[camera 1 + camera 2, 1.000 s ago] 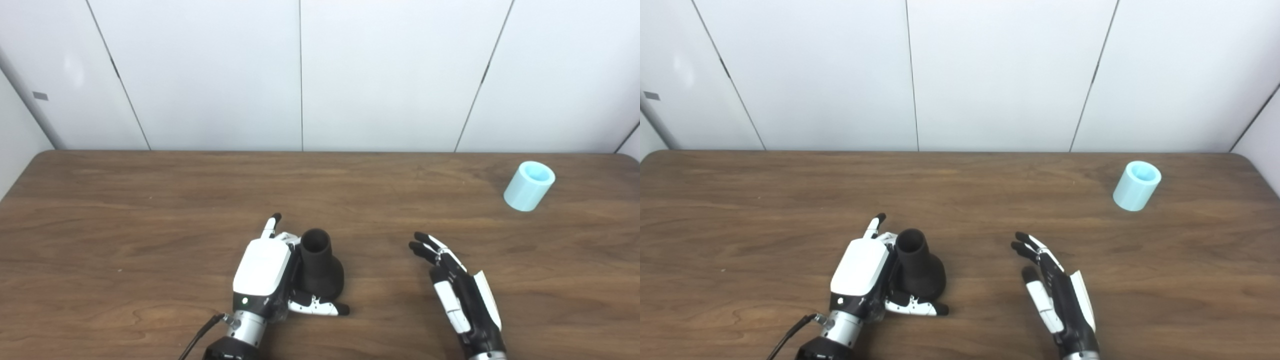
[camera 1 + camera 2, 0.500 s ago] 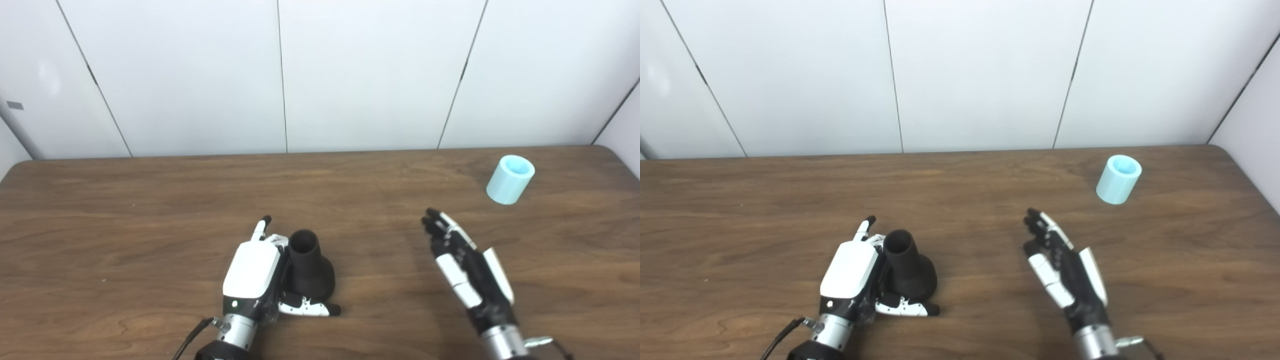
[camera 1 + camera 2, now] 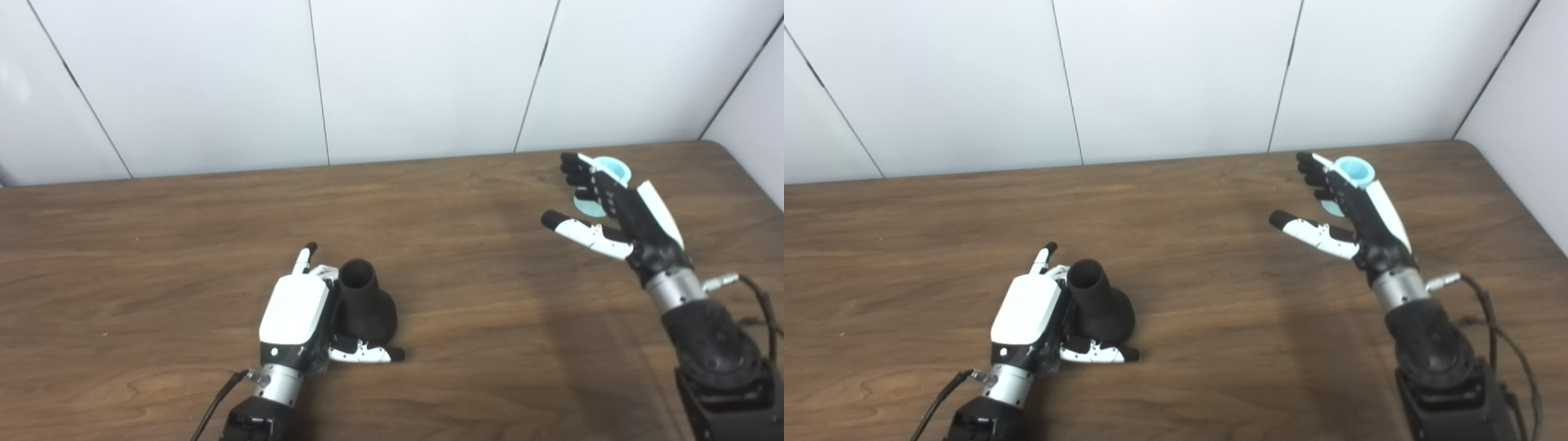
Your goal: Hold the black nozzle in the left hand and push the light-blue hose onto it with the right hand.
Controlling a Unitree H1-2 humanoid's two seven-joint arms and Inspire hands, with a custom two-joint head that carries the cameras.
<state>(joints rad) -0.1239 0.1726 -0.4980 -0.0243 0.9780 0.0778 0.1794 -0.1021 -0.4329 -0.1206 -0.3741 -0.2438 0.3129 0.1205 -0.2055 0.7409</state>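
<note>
The black nozzle (image 3: 364, 300) stands upright on its wide base on the wooden table (image 3: 153, 233), mouth up. My left hand (image 3: 297, 309) is wrapped around it from the left, with the thumb across the front of the base and one finger pointing straight out. The light-blue hose (image 3: 612, 166), a short tube, stands near the table's far right edge. My right hand (image 3: 618, 211) is open, fingers spread, raised just in front of the hose and hiding most of it. It also shows in the right eye view (image 3: 1353, 205), with the hose rim (image 3: 1355, 169) above its fingers.
White wall panels (image 3: 416, 73) rise right behind the table's far edge. The table's right edge and a side wall (image 3: 1519, 122) lie close to the hose. A cable (image 3: 1488, 318) hangs off my right forearm.
My right hand has lifted and moved far right, up to the hose, spreading its thumb. The camera has turned right and down. The left hand and nozzle have stayed put.
</note>
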